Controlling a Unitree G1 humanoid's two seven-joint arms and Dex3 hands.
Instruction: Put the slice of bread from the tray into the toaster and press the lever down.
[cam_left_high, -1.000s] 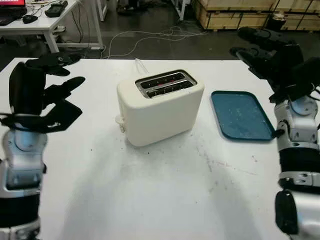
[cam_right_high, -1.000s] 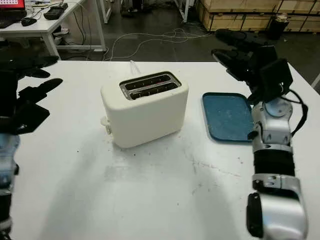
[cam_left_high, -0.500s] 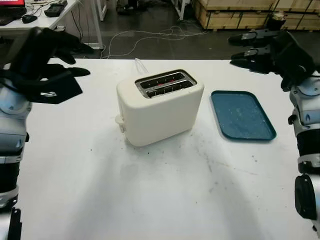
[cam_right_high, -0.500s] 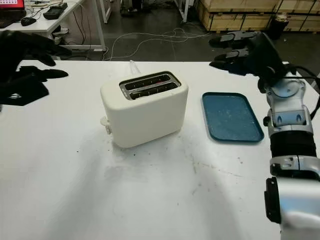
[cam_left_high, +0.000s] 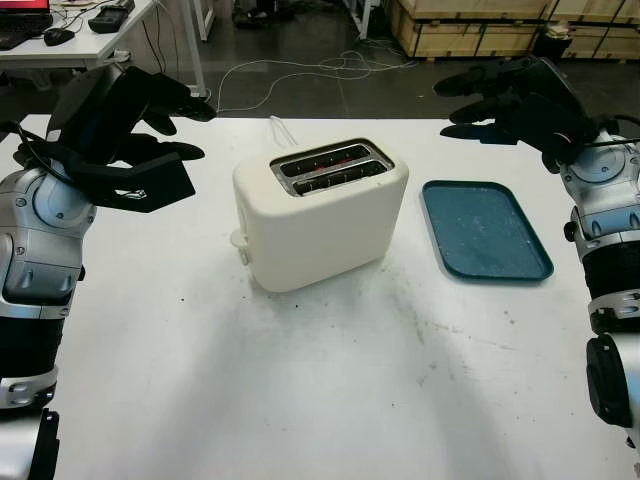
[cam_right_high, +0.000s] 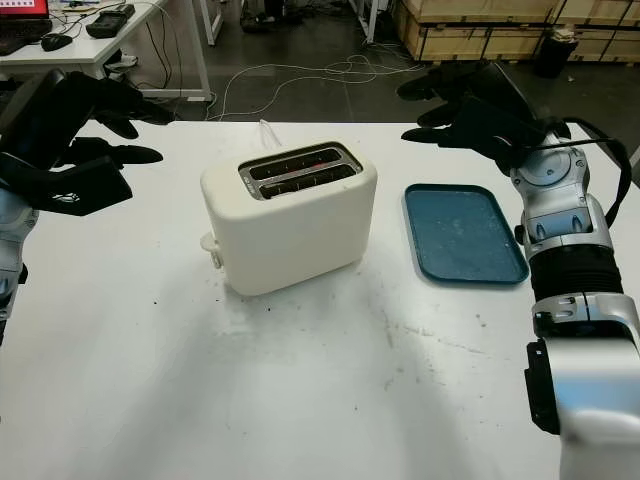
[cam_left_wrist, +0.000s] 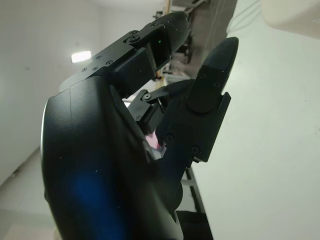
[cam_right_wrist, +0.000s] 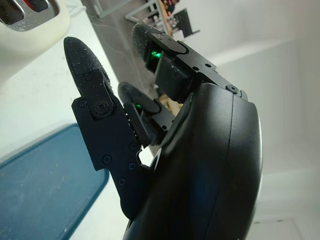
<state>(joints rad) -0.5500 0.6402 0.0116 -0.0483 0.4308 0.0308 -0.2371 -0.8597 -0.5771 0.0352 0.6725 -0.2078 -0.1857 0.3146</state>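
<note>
Toaster (cam_left_high: 318, 212) stands mid-table, slots running left to right, beside a blue tray (cam_left_high: 484, 229) bearing no bread. Right hand (cam_left_high: 515, 98) hovers open over the tray's far edge; left hand (cam_left_high: 125, 135), open, near the table's left edge.

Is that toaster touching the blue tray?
Apart. In the left eye view, bare white table separates the toaster from the blue tray.
</note>
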